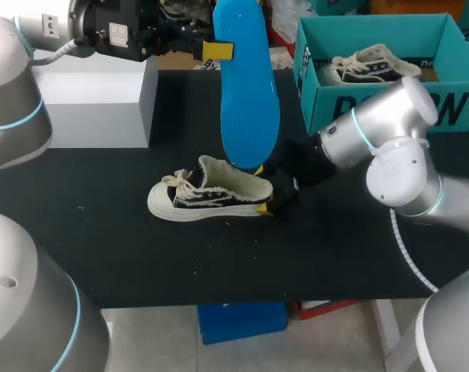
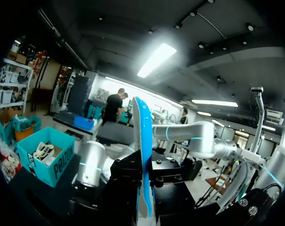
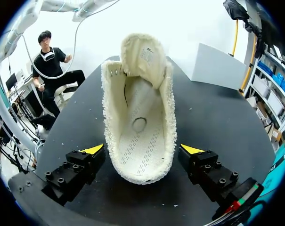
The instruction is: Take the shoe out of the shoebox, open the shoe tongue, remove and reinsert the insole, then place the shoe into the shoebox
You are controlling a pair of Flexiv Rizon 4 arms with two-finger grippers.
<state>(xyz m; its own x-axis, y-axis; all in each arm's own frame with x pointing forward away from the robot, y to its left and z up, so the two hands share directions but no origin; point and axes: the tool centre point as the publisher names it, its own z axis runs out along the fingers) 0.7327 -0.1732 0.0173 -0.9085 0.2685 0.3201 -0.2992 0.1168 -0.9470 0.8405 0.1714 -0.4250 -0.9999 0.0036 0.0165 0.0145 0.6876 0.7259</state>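
You have a black table (image 1: 102, 248) carrying three items: a cream-and-black shoe (image 1: 207, 198) upright near the middle, a teal shoebox (image 1: 327, 97) at far right, and a pale grey block (image 1: 102, 101) at far left.

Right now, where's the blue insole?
In the head view, the left gripper holds the blue insole upright over the shoe heel, left of the shoebox.

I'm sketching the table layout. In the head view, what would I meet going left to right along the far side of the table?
grey block → blue insole, held upright above the table → teal shoebox
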